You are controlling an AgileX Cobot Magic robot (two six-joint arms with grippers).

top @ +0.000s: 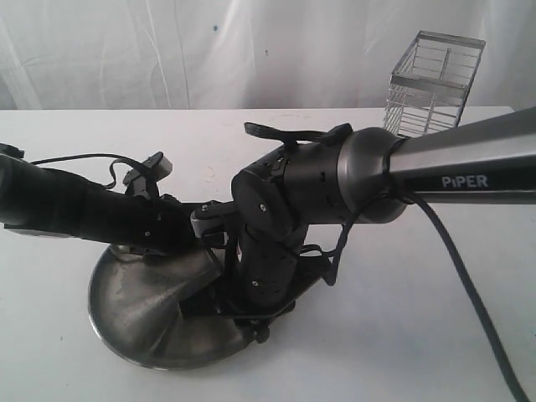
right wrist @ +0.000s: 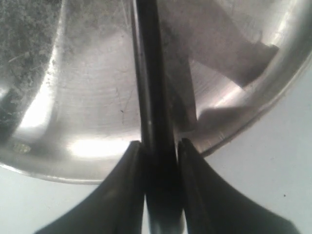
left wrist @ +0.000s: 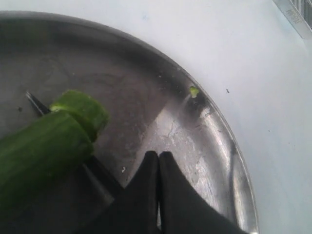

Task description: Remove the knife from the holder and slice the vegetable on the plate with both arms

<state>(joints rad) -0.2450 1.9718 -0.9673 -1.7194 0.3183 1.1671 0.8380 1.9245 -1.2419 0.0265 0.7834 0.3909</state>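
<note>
The steel plate (top: pixel 126 306) lies at the table's front left, and both arms reach down over it. In the left wrist view the green vegetable (left wrist: pixel 44 151) lies on the plate (left wrist: pixel 229 146) with a cut end piece (left wrist: pixel 85 108) against it. The knife's dark blade tip (left wrist: pixel 35 102) shows just past the cut. My left gripper (left wrist: pixel 159 157) is shut and empty, right beside the vegetable. My right gripper (right wrist: pixel 158 145) is shut on the knife (right wrist: pixel 151 83), whose handle runs between the fingers out over the plate (right wrist: pixel 87 97). The exterior view hides vegetable and knife behind the arms.
The wire-grid holder (top: pixel 433 84) stands at the back right of the white table, apart from the plate. A small green scrap (left wrist: pixel 194 91) lies near the plate's rim. The right arm's cable (top: pixel 469 293) hangs over the table's right side.
</note>
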